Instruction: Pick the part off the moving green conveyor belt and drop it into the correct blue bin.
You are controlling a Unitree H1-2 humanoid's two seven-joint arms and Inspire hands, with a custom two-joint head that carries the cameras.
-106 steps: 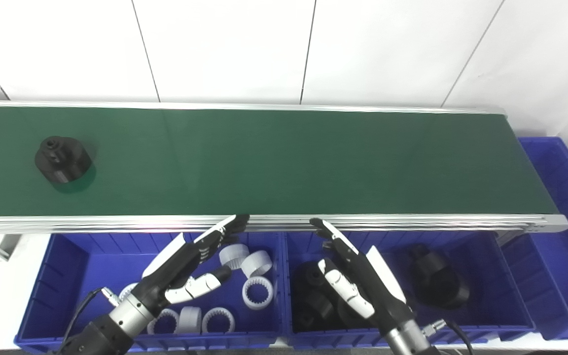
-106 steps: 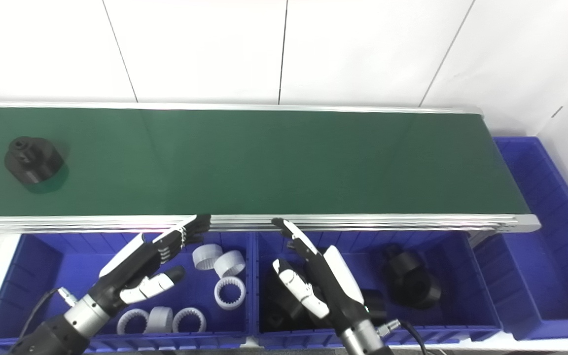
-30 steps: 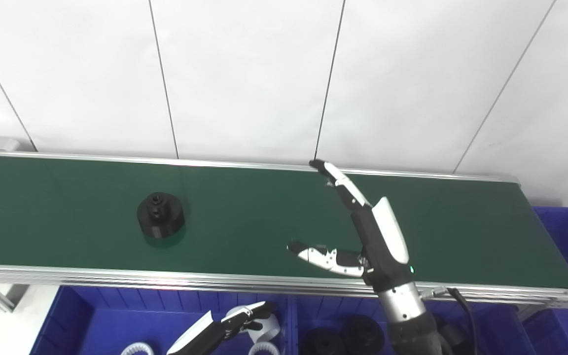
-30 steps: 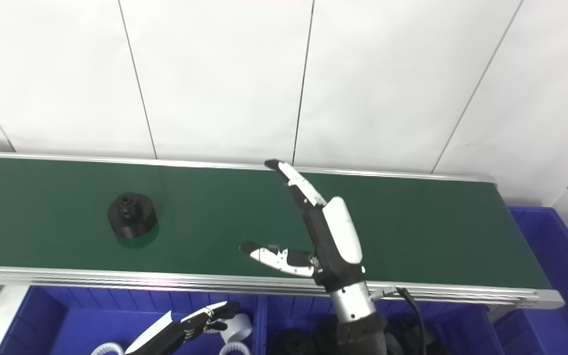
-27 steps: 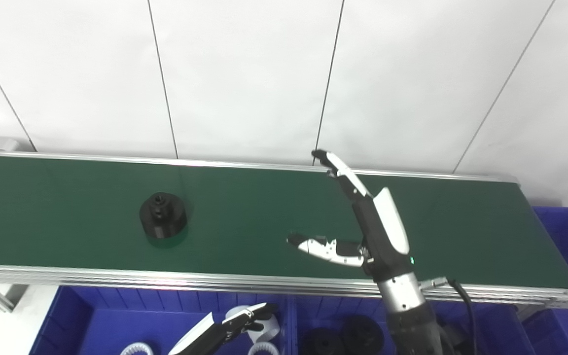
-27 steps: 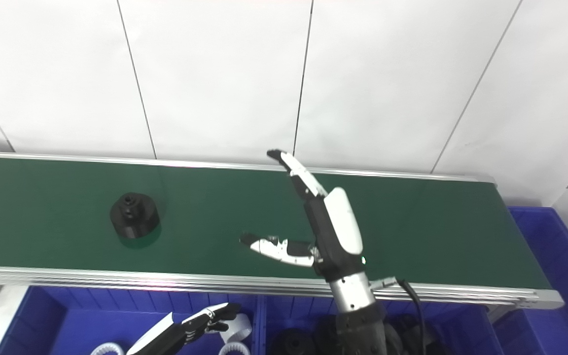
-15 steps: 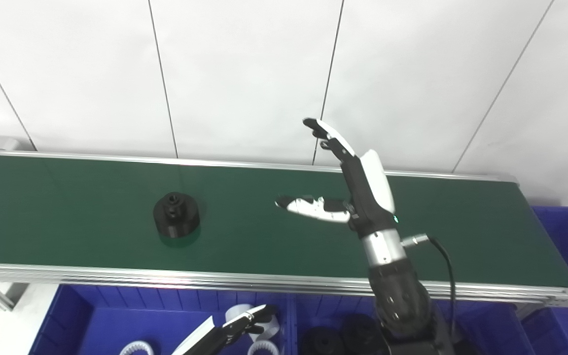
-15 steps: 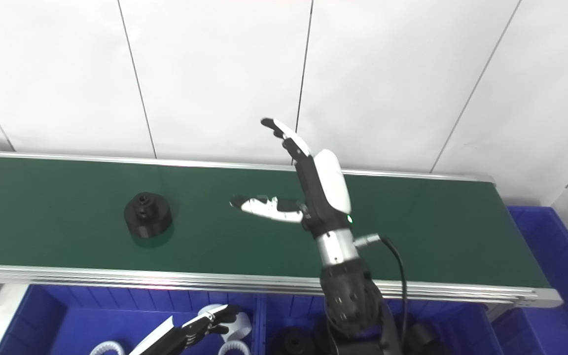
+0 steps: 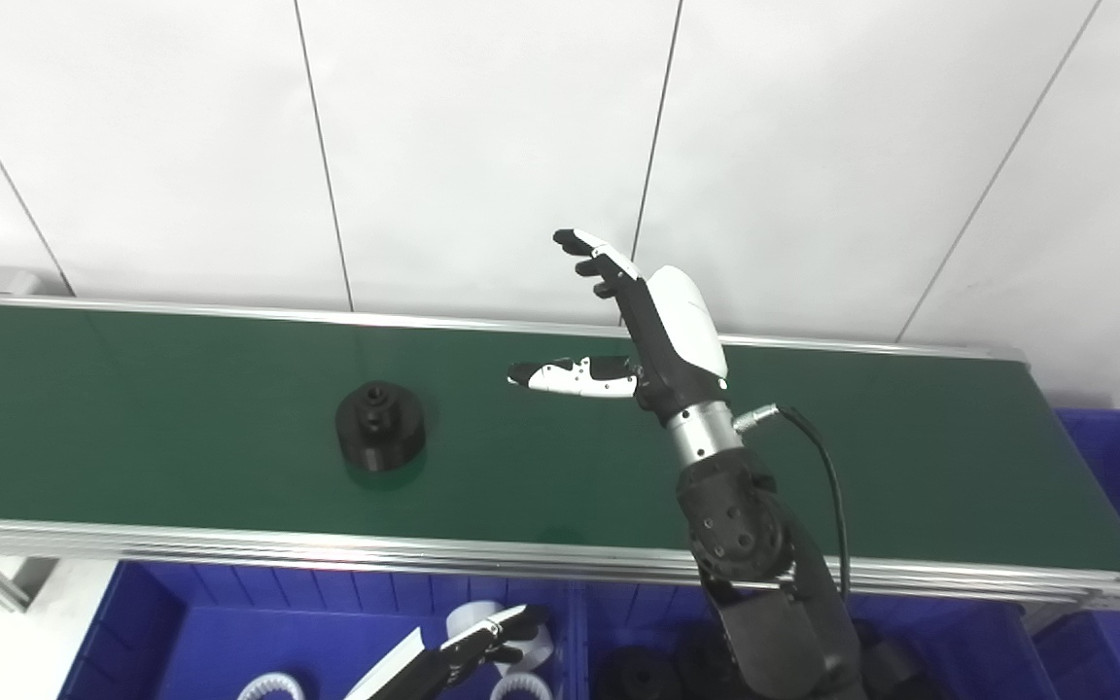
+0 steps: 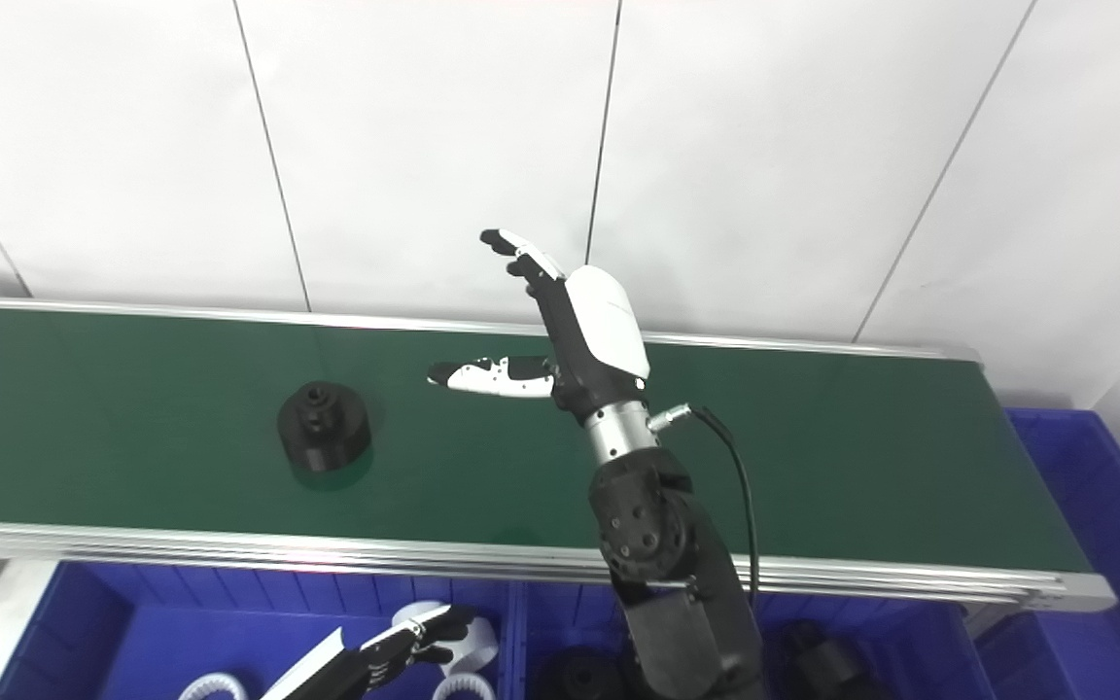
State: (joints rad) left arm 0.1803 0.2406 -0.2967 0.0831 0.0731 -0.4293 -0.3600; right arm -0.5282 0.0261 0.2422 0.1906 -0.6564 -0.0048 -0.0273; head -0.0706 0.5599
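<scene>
Black-and-white robot hands on dark arms

The right hand (image 9: pixel 662 335) has a glossy white back, black fingers with white segments, a silver wrist, a black cable and a perforated black forearm; the left hand (image 9: pixel 463 656) matches.

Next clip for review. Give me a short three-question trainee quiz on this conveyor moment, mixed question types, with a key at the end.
1. True or false: the right hand is shut on the black part.
2. Multiple choice: the black part lies A) in a blue bin, B) on the green belt, to the picture's left of the right hand, C) in the left hand.
3. Fill in: the left hand is low over the blue bin holding ____ ring parts.

Key
1. False: the hand is open above the belt, apart from the part.
2. B
3. white
</scene>
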